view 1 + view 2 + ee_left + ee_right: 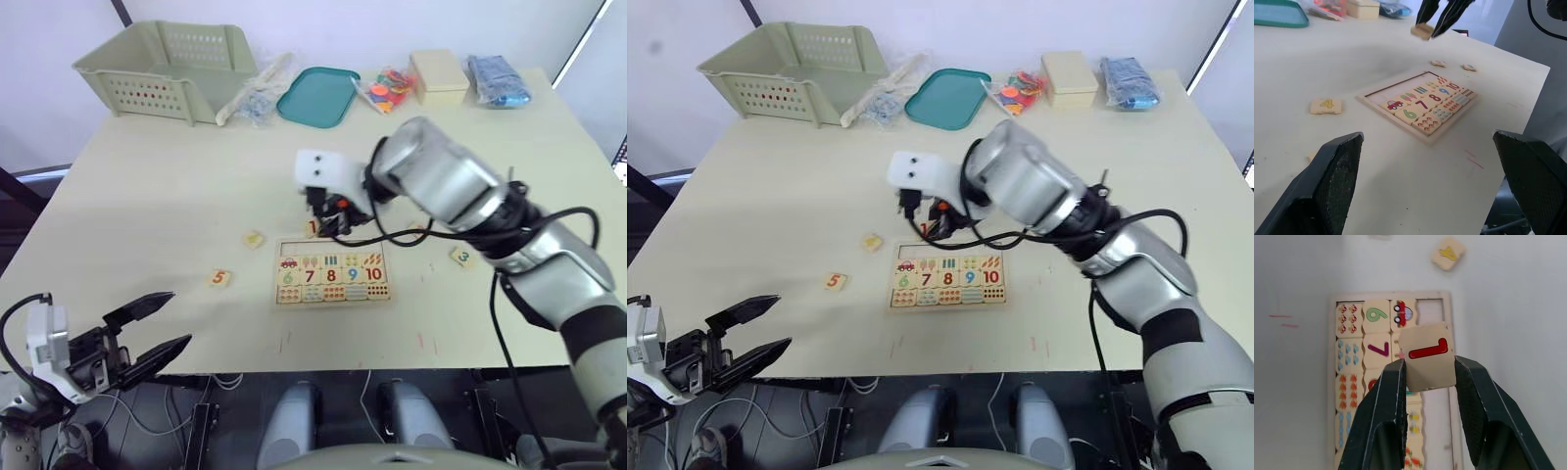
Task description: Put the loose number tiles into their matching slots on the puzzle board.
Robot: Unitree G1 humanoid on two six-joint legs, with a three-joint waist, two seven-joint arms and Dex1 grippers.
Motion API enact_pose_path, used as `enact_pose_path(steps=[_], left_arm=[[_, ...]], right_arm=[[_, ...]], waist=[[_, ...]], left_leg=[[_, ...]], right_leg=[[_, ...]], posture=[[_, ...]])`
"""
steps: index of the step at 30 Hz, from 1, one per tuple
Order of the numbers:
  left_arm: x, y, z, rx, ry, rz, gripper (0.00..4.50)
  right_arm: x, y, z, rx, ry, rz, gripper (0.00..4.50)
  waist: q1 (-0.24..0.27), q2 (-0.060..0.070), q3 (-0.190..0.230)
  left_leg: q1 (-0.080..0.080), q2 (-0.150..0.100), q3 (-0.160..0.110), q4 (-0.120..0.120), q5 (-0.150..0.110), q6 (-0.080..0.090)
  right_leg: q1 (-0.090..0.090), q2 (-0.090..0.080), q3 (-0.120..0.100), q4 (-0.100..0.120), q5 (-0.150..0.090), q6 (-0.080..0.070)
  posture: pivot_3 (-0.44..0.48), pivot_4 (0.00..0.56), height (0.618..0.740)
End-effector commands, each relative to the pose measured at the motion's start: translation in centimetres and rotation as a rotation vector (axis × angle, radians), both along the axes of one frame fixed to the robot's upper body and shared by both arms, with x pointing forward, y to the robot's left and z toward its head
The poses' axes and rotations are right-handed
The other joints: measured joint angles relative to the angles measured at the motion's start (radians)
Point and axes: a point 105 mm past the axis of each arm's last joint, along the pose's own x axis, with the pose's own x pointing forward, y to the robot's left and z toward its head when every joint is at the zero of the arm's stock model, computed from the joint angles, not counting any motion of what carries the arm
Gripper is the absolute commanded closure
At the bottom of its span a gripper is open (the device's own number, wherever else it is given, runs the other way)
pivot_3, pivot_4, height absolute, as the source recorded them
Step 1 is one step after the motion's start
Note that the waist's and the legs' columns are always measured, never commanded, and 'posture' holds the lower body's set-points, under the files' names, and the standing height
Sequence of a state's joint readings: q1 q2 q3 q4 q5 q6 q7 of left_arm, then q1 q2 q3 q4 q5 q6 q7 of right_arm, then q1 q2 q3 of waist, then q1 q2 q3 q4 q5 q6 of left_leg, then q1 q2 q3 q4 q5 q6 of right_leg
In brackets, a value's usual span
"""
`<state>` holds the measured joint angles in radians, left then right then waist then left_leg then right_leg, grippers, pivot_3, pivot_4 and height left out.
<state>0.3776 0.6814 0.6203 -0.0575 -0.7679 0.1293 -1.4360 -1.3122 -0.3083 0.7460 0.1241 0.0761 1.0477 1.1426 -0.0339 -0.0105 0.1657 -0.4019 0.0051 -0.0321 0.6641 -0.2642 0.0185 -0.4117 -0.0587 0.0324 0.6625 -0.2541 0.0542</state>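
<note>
Tile 1 (1427,363), likely light, stiff and slick, sits clamped by opposite edges in the right jaws (1426,374) above the board (331,275)'s empty row, while the left jaws (152,328) hang apart at the worktop (147,196)'s 7 o'clock edge.

A robot test lab is showing here: a plain pale counter (147,196) is standing against bare white walls, with loose cables (147,401) hanging below its near edge.
</note>
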Motion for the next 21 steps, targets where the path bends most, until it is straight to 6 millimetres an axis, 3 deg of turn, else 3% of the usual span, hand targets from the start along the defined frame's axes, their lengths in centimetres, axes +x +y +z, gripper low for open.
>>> enact_pose_path(steps=[1,9,21], left_arm=[[0.0,0.1,0.7,0.004,-0.039,0.017,0.0],[0.8,0.0,0.5,0.011,-0.048,0.047,0.0],[1.8,-0.1,0.3,0.017,-0.046,0.059,0.0]], right_arm=[[1.1,1.3,0.4,0.003,-0.042,-0.03,3.61],[3.0,4.3,-0.8,0.006,-0.025,-0.088,3.61],[2.6,6.2,-2.3,-0.02,0.033,-0.082,3.61]], waist=[[-0.002,0.0,0.0],[-0.011,0.0,0.0],[-0.012,0.0,0.0]], left_leg=[[0.0,0.0,0.0,0.0,0.0,0.0],[0.0,0.0,0.0,-0.008,0.001,-0.005],[0.001,0.0,0.001,-0.011,0.002,-0.007]], right_leg=[[-0.001,-0.003,-0.005,0.0,0.001,-0.001],[-0.006,-0.007,-0.017,0.0,0.003,-0.005],[-0.006,-0.004,-0.018,0.0,0.003,-0.006]], posture=[[0.0,0.15,0.74],[0.0,0.15,0.74],[0.0,0.15,0.74]])
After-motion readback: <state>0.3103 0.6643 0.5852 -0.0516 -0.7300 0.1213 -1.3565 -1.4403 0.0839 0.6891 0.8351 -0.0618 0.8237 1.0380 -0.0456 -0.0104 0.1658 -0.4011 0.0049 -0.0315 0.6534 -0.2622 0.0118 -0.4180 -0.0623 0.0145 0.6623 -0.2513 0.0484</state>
